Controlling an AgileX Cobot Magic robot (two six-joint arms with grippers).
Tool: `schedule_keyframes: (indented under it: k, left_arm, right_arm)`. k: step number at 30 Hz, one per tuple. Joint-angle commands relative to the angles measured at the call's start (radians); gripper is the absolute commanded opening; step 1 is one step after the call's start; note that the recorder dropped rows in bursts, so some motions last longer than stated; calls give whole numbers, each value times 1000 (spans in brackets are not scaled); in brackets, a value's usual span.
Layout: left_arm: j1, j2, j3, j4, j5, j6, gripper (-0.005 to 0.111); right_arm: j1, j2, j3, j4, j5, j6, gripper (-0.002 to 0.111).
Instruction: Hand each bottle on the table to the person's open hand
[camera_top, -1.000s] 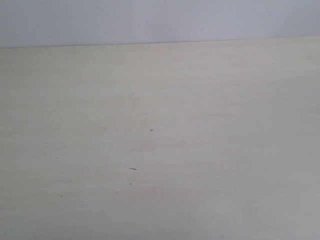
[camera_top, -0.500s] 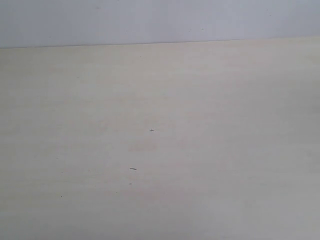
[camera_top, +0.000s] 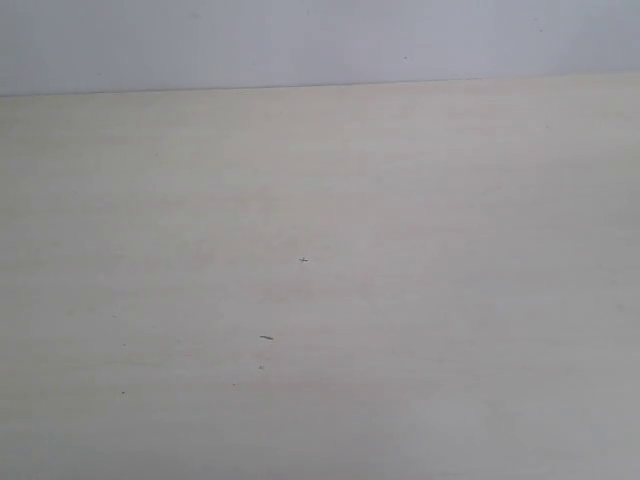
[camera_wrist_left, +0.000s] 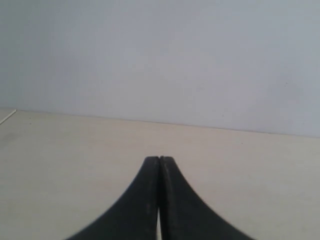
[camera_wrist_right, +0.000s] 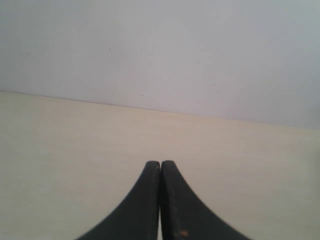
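The pale beige table (camera_top: 400, 250) fills the exterior view, bare but for tiny dark specks. No bottle shows in any view, and the person's open hand is out of view too. Neither arm appears in the exterior view. In the left wrist view my left gripper (camera_wrist_left: 159, 159) is shut, its black fingers pressed together with nothing between them, above the table (camera_wrist_left: 60, 150). In the right wrist view my right gripper (camera_wrist_right: 160, 163) is likewise shut on nothing, over the table (camera_wrist_right: 60, 140).
A plain grey-white wall (camera_top: 320, 40) rises behind the table's far edge. The same wall (camera_wrist_left: 160, 60) fills the upper part of both wrist views. A table corner edge (camera_wrist_left: 7, 116) shows in the left wrist view.
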Motion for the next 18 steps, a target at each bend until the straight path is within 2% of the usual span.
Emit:
schedule_keyframes:
  k: [1, 18]
  left_arm:
    - [2, -5, 67, 4, -40, -9, 0]
    - [2, -5, 194, 11, -60, -9, 0]
  right_arm:
    - [-4, -6, 1, -3, -8, 1, 0]
    - [-4, -6, 1, -3, -8, 1, 0]
